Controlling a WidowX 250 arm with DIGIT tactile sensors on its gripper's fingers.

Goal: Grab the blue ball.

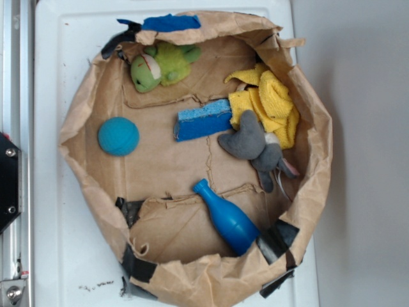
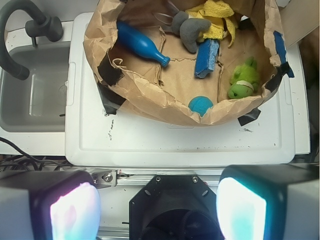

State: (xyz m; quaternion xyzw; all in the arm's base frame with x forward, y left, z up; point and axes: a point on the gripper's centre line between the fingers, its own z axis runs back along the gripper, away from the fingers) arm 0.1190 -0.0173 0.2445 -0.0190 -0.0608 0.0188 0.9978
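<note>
Well back from the paper nest, the hand hovers empty, fingers spread wide, blue ball untouched.

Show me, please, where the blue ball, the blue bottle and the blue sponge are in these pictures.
blue ball (image 1: 118,136): exterior view, centre of its round face.
blue bottle (image 1: 231,222): exterior view, middle of its wide body.
blue sponge (image 1: 203,121): exterior view, middle of its long side.

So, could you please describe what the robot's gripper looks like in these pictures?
In the wrist view, the gripper shows two blurred, blocky fingers with pale, glowing cyan-white inner faces, either side of a black mount fixed with small screws. No cables or markings are visible on it.
</note>
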